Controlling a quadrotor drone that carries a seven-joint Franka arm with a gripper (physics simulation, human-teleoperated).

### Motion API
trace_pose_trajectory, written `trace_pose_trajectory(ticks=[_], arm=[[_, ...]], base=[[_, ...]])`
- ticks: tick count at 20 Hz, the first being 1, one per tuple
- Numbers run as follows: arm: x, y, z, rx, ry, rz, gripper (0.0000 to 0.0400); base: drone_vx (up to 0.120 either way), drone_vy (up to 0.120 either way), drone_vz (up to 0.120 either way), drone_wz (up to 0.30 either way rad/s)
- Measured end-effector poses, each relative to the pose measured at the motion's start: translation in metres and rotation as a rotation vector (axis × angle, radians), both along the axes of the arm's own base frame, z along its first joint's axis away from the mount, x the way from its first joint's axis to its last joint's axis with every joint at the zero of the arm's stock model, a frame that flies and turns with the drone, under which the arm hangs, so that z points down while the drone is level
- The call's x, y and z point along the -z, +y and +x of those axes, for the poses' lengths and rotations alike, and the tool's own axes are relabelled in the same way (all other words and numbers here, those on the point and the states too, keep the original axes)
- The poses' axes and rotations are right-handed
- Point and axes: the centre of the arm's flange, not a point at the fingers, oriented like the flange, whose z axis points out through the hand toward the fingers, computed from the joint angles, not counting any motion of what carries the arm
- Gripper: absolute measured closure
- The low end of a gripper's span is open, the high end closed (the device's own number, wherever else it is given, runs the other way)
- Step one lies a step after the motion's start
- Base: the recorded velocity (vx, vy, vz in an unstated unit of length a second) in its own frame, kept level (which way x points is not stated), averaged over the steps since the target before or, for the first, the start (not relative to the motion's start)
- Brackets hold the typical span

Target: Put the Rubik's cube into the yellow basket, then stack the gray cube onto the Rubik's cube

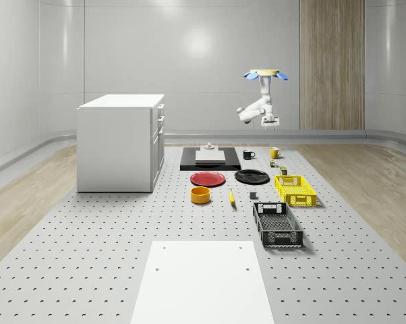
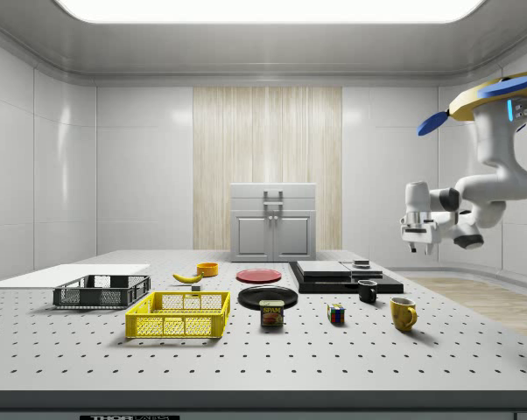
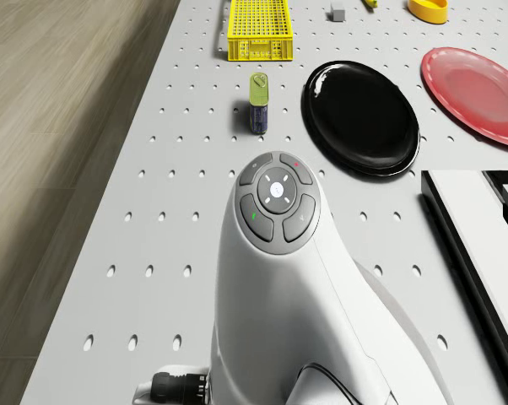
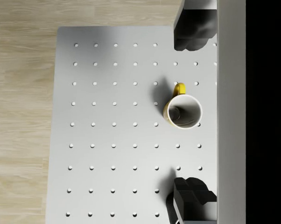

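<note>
The drone [image 1: 264,74] hovers high over the worktop's [image 1: 122,236] far right, its hand [image 4: 193,112] released above the yellow mug [image 4: 182,110]. The reach is hardly begun: the Rubik's cube [image 2: 336,314] sits nearer, toward the yellow basket [image 2: 179,315] (still empty), so descend there.

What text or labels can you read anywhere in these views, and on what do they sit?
"SPAM": on the front of the can standing on the table, side view.
A white label on the table's front edge, side view: cut off and too small to read.
Small symbols on the round button pad of the arm, drone view: icons only, no words.
Yellow mug, Rubik's cube, yellow basket: no text seen.
</note>
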Motion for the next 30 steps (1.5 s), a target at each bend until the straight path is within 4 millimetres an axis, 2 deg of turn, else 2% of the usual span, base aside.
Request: trace_pose_trajectory(ticks=[12, 16, 20, 27, 30], arm=[[0.0004, -0.0048, 0.0000, 0.001, 0.002, -0.049, 0.0000], [0.0004, -0.0051, 0.0000, 0.001, 0.002, -0.052, 0.0000], [0.0004, -0.0053, 0.0000, 0.001, 0.002, -0.054, 0.0000], [0.0004, -0.0053, -0.0001, 0.001, 0.002, -0.055, 0.0000], [0.0004, -0.0054, -0.0001, 0.001, 0.002, -0.055, 0.0000]], base=[[0.120, 0.000, -0.120, 0.000], [0.120, 0.000, -0.020, 0.000], [0.120, 0.000, -0.120, 0.000], [0.120, 0.029, -0.006, 0.000], [0.120, -0.107, 0.000, 0.000]])
